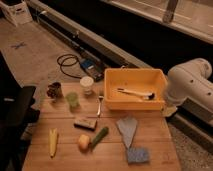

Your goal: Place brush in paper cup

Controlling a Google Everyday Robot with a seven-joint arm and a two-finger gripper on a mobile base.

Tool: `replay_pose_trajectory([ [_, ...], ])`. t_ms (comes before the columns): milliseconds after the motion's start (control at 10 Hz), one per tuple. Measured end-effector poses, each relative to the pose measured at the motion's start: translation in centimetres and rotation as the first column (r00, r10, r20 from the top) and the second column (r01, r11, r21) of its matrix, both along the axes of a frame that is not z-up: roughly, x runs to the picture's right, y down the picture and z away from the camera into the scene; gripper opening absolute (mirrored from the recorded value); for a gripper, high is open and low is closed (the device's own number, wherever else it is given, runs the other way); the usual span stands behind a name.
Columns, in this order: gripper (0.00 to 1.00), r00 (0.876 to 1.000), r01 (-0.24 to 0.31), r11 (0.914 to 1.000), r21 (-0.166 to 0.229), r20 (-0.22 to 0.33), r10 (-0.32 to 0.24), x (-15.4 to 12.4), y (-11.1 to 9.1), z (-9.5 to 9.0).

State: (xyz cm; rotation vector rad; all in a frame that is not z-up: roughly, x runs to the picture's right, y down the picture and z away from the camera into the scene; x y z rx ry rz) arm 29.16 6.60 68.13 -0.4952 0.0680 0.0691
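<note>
The brush [134,93], pale-handled with a small dark head at its right end, lies flat inside the yellow bin [135,74] at the table's back right. The white paper cup [86,85] stands upright left of the bin, near the table's back edge. My white arm [190,82] bulks at the right, just outside the bin. Its lower end, where the gripper [170,111] is, hangs by the table's right edge beside the bin's front right corner, well apart from the brush.
On the wooden table [150,142] are a green cup [72,100], a dark object [54,90], a metal fork [100,106], a brown block [85,122], a green vegetable [99,136], an orange fruit [83,142], a yellow item [53,141], a grey cloth [127,129] and a blue sponge [137,155].
</note>
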Motion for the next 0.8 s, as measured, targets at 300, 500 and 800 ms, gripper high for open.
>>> replay_pose_trajectory([
  [300,0.65,1.0,-0.017,0.9976,0.068,0.004,0.016,-0.9,-7.2,2.4],
  [500,0.65,0.998,-0.055,0.9924,0.11,0.036,0.052,-1.9,-11.1,4.5],
  [800,0.65,0.997,-0.073,0.9896,0.124,0.049,0.067,-2.1,-12.3,5.3],
])
